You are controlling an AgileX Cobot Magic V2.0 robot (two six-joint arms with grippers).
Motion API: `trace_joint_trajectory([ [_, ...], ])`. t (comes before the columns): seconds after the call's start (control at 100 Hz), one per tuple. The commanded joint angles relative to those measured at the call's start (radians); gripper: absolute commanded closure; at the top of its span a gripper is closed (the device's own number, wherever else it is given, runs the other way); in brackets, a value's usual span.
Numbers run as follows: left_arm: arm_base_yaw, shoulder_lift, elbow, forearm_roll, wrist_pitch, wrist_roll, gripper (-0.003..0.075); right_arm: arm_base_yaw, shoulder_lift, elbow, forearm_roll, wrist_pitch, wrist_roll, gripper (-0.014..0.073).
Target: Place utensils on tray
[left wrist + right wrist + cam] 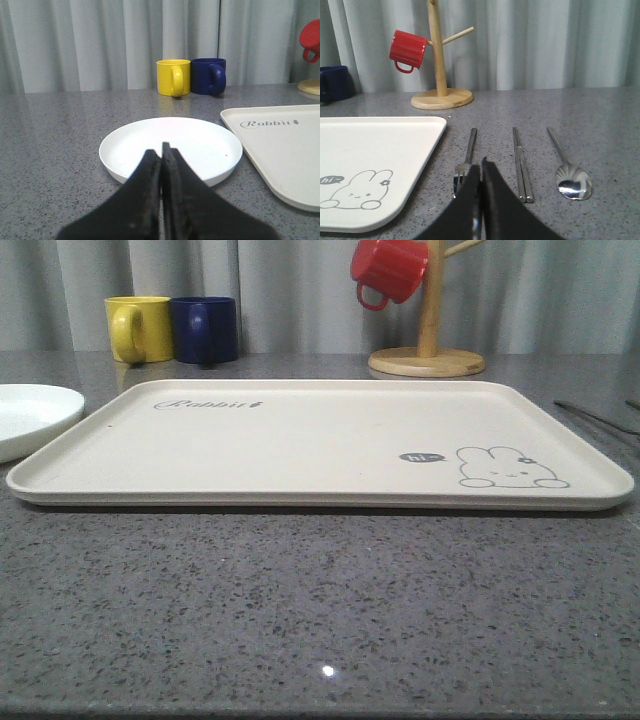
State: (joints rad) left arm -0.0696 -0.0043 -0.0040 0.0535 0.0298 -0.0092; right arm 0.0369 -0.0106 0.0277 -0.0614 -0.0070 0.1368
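The cream tray (300, 440) with the rabbit drawing lies bare in the middle of the table; its corners also show in both wrist views (280, 150) (380, 145). To its right on the grey counter lie a fork (468, 150), a pair of flat chopsticks (521, 162) and a spoon (568, 170), side by side. My right gripper (481, 167) is shut and empty, hovering over the fork's tines. My left gripper (161, 152) is shut and empty, in front of a round white plate (200, 140). From the front, thin utensil handles (595, 418) show at the far right.
A yellow mug (140, 328) and a dark blue mug (205, 328) stand at the back left. A wooden mug tree (428, 350) with a red mug (388, 270) stands behind the tray's right end. The white plate (30, 415) sits left of the tray.
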Motion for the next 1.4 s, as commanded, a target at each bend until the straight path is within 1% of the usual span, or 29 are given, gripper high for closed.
trace_joint_trajectory([
  [0.0,-0.006,-0.034,0.043,-0.002,-0.085,-0.007,0.0738,-0.006,-0.018,-0.018,0.002,-0.083,-0.002,0.0650],
  [0.26,-0.006,-0.034,0.037,-0.009,-0.085,-0.007,0.0738,-0.006,-0.018,-0.018,0.002,-0.083,-0.002,0.0650],
  [0.38,-0.006,-0.030,-0.003,-0.047,-0.076,-0.007,0.0738,-0.006,-0.018,-0.018,0.002,-0.083,-0.002,0.0650],
  [0.43,-0.006,-0.020,-0.035,-0.053,-0.048,-0.007,0.0738,-0.006,-0.018,-0.018,0.002,-0.083,-0.002,0.0650],
  [0.5,-0.006,0.006,-0.100,-0.062,0.018,-0.008,0.0738,-0.006,-0.018,-0.018,0.002,-0.083,-0.002,0.0650],
  [0.67,-0.006,0.143,-0.332,-0.081,0.261,-0.008,0.0738,-0.006,-0.018,-0.018,0.002,-0.083,-0.002,0.0650],
  [0.73,-0.006,0.231,-0.448,-0.081,0.359,-0.008,0.0738,-0.006,-0.018,-0.018,0.002,-0.083,-0.002,0.0650],
  [0.83,-0.006,0.363,-0.598,-0.075,0.511,-0.008,0.0738,-0.006,-0.018,-0.018,0.002,-0.083,-0.002,0.0650],
  [0.97,-0.006,0.563,-0.787,-0.053,0.675,-0.008,0.0738,-0.006,-0.018,-0.018,0.002,-0.083,-0.002,0.0650],
  [1.04,-0.006,0.648,-0.851,-0.048,0.722,-0.008,0.0738,-0.006,-0.018,-0.018,0.002,-0.083,-0.002,0.0650],
  [1.14,-0.006,0.750,-0.906,-0.048,0.739,-0.008,0.0738,-0.006,-0.018,-0.018,0.002,-0.083,-0.002,0.0650],
  [1.39,-0.006,0.885,-0.920,-0.046,0.754,-0.006,0.0732,-0.006,-0.018,-0.018,0.002,-0.083,-0.002,0.0650],
])
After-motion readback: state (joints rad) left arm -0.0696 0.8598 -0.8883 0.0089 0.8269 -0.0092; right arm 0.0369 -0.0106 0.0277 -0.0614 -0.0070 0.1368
